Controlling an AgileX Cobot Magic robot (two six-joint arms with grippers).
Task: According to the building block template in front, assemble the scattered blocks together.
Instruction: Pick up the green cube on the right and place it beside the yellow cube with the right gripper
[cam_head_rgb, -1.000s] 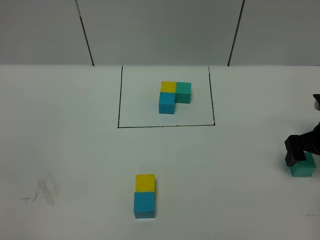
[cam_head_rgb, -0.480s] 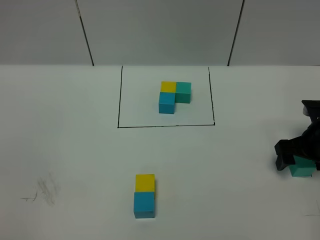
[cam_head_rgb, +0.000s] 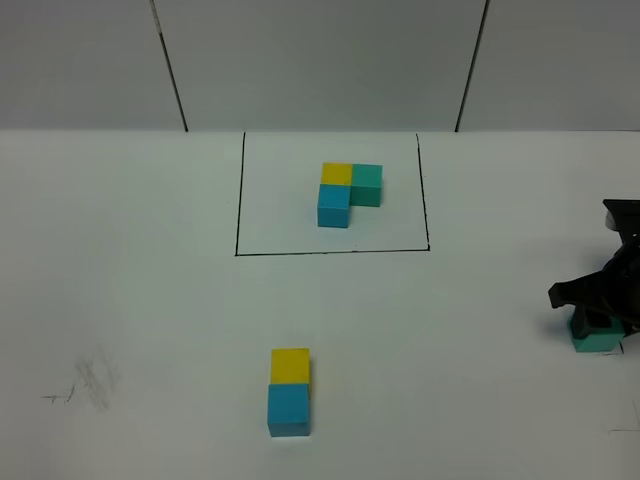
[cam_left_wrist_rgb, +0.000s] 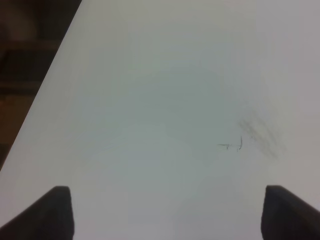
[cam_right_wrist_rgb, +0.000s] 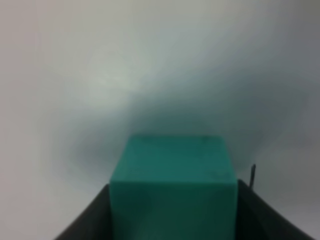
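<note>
The white table fills most of the high view, with a grey panelled wall behind it. Taking the table's middle as the dial, a thin black frame is drawn at 12 o'clock. Inside it sits the template, three cubes touching in an L: yellow at the corner, green at its 3 o'clock, blue at its 6 o'clock.

The right gripper is at about 4 o'clock, near the table's edge, down over the loose green cube. In the right wrist view this cube fills the gap between the two dark fingers, which press on its opposite sides, so the gripper is clamped on it. Whether the cube rests on the table or hangs just above it I cannot tell.

The left gripper shows only in its own wrist view, spread wide with nothing between its tips, over bare table.

At 6 o'clock, well apart from the green cube, lie the loose yellow cube and, touching it at its 6 o'clock, the loose blue cube. A faint pencil smudge marks the table at 8 o'clock.
</note>
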